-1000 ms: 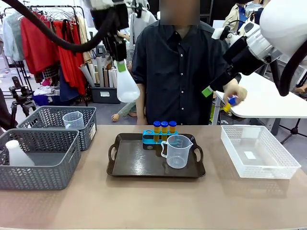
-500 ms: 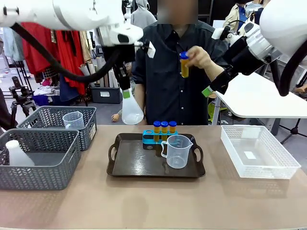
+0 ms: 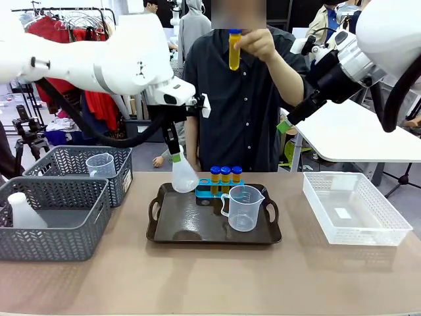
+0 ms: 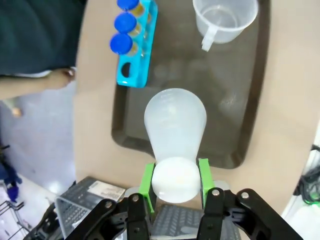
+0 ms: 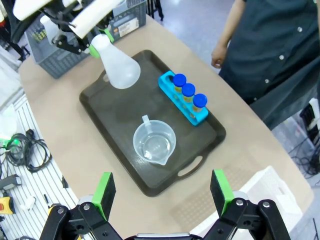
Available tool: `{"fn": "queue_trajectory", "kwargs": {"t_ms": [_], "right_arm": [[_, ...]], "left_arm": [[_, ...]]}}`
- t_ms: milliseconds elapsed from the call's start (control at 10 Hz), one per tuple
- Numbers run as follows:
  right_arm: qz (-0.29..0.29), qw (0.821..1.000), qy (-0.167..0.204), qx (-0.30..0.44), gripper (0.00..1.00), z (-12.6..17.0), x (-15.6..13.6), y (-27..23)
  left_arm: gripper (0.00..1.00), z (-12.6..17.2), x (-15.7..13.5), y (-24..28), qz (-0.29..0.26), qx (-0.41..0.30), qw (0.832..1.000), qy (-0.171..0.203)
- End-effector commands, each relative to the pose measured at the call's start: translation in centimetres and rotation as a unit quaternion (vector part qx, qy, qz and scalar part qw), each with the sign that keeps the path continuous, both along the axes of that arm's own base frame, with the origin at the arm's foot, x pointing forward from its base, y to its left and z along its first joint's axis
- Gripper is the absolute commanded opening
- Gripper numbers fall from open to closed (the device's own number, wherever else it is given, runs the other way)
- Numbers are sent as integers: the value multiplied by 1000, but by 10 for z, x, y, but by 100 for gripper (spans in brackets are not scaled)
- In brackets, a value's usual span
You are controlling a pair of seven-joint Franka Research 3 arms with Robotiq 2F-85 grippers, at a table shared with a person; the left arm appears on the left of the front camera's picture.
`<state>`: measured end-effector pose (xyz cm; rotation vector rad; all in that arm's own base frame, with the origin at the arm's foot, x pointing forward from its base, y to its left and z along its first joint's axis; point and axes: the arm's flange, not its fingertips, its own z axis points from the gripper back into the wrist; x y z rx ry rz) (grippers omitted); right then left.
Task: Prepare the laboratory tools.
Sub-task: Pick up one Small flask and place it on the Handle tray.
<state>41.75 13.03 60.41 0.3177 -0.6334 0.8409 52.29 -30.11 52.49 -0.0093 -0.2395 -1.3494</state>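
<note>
My left gripper (image 3: 174,157) is shut on the neck of the translucent white conical flask (image 3: 183,178), which hangs just above the far left corner of the dark tray (image 3: 172,234). In the left wrist view the green pads (image 4: 146,184) clamp the flask's neck (image 4: 174,181) over the tray (image 4: 250,100). Three blue-capped amber tubes (image 3: 225,174) stand in a blue rack (image 4: 136,60). The clear beaker (image 3: 243,207) stands on the tray. The person holds another tube (image 3: 234,50) up high. My right gripper (image 5: 162,192) is open, raised at the right (image 3: 285,124) with nothing in it.
Two grey mesh baskets (image 3: 56,227) stand at the left; the near one holds a white bottle (image 3: 24,210), the far one (image 3: 66,158) a second beaker (image 3: 100,164). A clear white bin (image 3: 356,209) sits at the right. The near table strip is bare.
My left arm has brought the flask down and rightward, from high up to just over the tray. The person's hand lifted the tube from low right to high in front.
</note>
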Motion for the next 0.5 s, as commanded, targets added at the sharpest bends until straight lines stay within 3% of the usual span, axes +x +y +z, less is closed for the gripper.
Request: {"fn": "queue_trajectory", "kwargs": {"t_ms": [0,400], "right_arm": [[3,1000,0,7,100,0,0,-1],[3,1000,0,7,100,0,0,-1]], "left_arm": [[0,-13,10,2,-16,-8,1000,13],[0,-45,22,-16,-26,5,998,51]]}}
